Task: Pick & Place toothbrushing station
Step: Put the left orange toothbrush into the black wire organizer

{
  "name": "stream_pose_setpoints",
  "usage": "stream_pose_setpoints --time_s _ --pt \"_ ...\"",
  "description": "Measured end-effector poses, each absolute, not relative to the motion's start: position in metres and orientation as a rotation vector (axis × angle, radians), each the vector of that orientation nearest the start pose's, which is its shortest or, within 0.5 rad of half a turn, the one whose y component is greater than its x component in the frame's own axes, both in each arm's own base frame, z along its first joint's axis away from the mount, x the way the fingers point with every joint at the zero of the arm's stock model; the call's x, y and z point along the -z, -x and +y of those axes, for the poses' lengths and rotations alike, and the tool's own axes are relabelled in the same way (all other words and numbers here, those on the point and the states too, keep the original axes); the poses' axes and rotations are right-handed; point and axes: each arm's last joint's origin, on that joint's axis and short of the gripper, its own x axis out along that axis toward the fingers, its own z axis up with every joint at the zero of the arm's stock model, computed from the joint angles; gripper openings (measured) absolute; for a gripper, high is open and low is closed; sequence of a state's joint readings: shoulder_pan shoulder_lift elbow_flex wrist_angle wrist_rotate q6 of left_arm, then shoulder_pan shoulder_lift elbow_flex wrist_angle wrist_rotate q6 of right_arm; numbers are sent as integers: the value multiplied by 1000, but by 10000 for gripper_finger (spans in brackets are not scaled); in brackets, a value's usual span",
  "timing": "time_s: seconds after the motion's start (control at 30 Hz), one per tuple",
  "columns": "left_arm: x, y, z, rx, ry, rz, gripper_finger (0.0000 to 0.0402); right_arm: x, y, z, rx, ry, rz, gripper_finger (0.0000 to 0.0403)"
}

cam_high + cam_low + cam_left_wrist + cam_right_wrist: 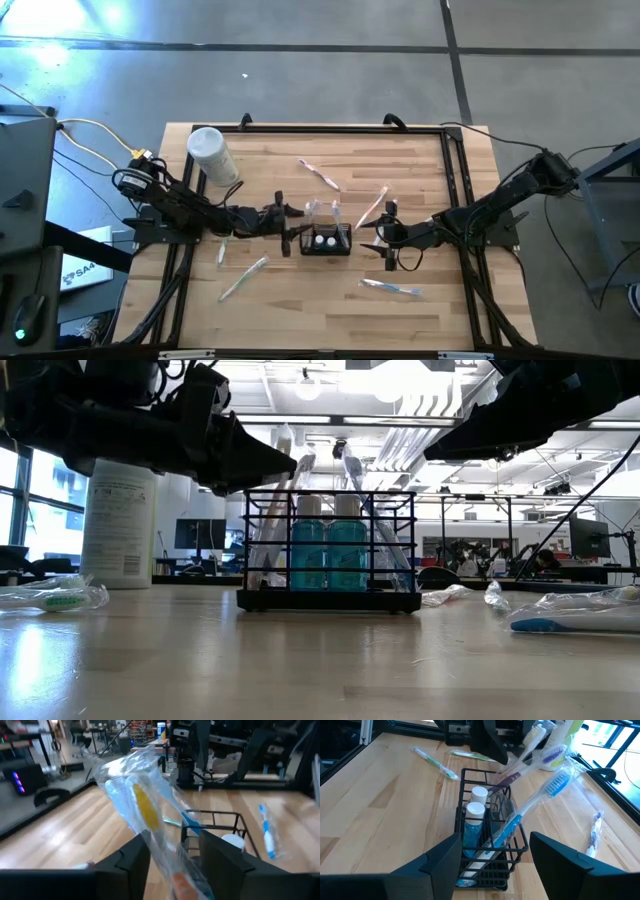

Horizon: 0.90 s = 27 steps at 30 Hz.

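The black wire holder [327,241] stands on the table's middle with two blue bottles and some wrapped toothbrushes leaning in it; it also shows in the right wrist view [487,835]. My left gripper [290,218] is just left of the holder, above the table, opening, letting go of a plastic-wrapped toothbrush [145,810] with yellow and orange parts. My right gripper [383,238] is open and empty just right of the holder, its fingers [440,865] wide apart and facing it. My left gripper no longer pinches the wrapped toothbrush between its two fingers at the orange handle part [170,870]. The fingers come about level from the table's left. The brush leans in the holder's left end, its handle down inside.
A white cylindrical container [212,155] stands at the far left. Loose wrapped toothbrushes lie at the near left [243,279], near right [390,288] and beyond the holder [320,175]. A black frame [455,180] borders the table.
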State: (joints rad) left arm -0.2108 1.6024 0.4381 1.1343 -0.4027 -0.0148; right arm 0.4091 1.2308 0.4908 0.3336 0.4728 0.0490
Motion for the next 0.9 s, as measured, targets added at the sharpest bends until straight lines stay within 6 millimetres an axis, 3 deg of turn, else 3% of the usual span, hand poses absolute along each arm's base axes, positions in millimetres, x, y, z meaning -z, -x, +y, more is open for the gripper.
stream_pose_setpoints --time_s 0.17,0.43,0.9 --pt "-163 -270 -53 -164 -86 34 187 -195 -225 83 71 125 366 228" --pt "-173 -266 -67 -120 -169 -51 190 -194 -225 83 72 125 366 228" --pt "-181 -264 -65 -187 -197 -95 189 -193 -224 83 72 135 386 228"
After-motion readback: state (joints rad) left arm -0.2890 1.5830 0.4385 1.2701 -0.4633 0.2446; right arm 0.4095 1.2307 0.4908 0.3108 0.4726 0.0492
